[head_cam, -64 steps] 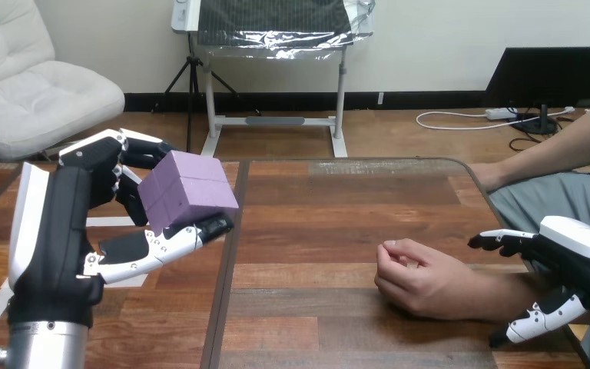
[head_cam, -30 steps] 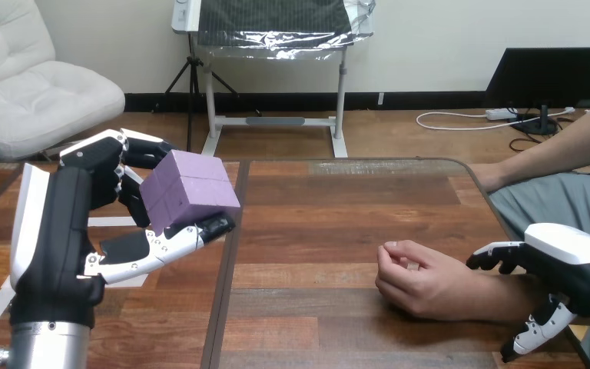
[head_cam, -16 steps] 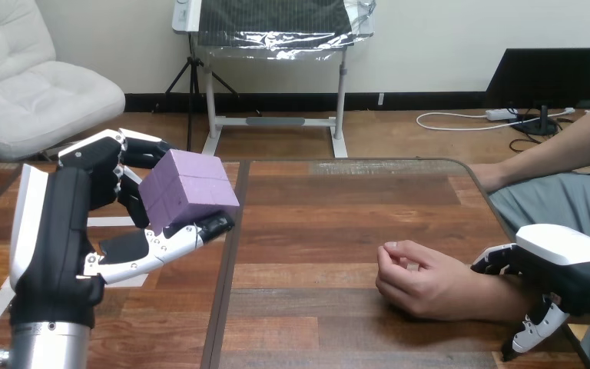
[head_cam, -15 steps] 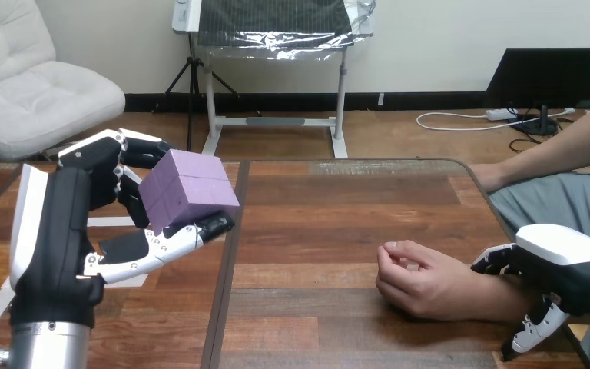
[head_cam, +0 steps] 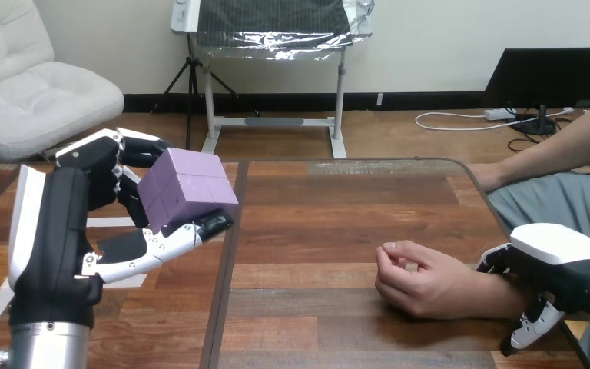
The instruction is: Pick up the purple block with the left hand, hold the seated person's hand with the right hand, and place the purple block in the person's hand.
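Up at the view's left, the left hand [head_cam: 61, 223] is gripping the purple block [head_cam: 188, 190], holding it clear above the table [head_cam: 338, 207]. Its fingers [head_cam: 96, 150] are curling over the block's far side and top edge, while the thumb [head_cam: 169, 242] is pressing in from below along the near edge. The block is sitting tilted in the grasp, with one corner pointing toward the table's middle. The silver forearm is standing upright at the bottom edge beneath the hand.

Across the table, near its right edge, the person's hand [head_cam: 419, 278] is resting on the wood, loosely curled, with the knuckles pointing left and the fingertips tucked in. It is lying well apart from the block. The right hand [head_cam: 557, 257], at the lower right corner, is lying over the person's wrist [head_cam: 499, 296], its white shell covering the wrist from above. Whether it is actually clasping the wrist or merely lying on it, I cannot tell.
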`<state>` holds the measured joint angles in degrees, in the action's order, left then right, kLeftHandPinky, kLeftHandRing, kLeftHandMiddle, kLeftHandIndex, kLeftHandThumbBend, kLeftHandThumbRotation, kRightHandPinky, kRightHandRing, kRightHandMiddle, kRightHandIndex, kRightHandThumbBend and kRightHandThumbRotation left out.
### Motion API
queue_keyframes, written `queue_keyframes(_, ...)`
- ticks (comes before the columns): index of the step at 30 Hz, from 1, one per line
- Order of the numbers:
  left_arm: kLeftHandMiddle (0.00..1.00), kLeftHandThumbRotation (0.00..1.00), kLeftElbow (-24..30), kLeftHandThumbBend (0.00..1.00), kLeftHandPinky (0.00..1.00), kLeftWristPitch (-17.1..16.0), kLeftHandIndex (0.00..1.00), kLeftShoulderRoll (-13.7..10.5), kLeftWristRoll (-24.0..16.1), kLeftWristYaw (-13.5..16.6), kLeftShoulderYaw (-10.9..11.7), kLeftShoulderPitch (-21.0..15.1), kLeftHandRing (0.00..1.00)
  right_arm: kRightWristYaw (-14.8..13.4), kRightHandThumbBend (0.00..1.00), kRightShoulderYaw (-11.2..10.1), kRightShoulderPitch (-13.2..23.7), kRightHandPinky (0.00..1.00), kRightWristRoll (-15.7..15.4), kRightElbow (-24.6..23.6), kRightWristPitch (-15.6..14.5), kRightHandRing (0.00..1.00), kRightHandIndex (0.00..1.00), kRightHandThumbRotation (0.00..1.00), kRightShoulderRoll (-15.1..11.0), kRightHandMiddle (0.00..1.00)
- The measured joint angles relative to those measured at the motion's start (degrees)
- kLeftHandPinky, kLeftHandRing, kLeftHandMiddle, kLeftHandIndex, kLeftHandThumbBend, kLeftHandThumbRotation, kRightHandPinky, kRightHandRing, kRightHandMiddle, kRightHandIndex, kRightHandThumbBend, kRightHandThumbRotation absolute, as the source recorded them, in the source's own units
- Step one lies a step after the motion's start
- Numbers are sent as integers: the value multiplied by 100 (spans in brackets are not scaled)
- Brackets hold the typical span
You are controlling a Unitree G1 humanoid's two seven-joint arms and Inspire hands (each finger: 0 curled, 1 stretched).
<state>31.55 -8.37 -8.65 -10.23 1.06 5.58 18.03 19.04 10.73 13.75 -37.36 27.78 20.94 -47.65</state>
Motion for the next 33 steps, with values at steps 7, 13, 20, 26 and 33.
queue_keyframes(7, 34, 0, 0, 48, 21, 0, 38, 0, 11, 0, 1, 0, 27, -78, 80, 103, 150, 49, -4, 250, 101, 59, 66, 7, 0, 65)
queue_keyframes(13, 33, 0, 0, 48, 21, 0, 38, 5, 47, -3, -3, 0, 27, -161, 81, 186, 253, 42, 0, 418, 184, 52, 62, 7, 12, 59)
queue_keyframes(20, 34, 0, -3, 48, 22, 0, 38, 24, 71, -3, -4, -1, 28, -291, 81, 275, 326, 36, -1, 543, 225, 45, 57, 6, 31, 52)
queue_keyframes(26, 34, 0, -57, 48, 22, -40, 39, 27, 87, -3, -7, -20, 28, -404, 81, 297, 361, 33, 29, 627, 271, 40, 54, 5, 61, 49)
queue_keyframes(33, 34, 0, -309, 49, 22, -230, 39, 19, 110, -31, -8, -123, 28, -492, 82, 296, 365, 34, 75, 658, 272, 41, 54, 3, 104, 49)
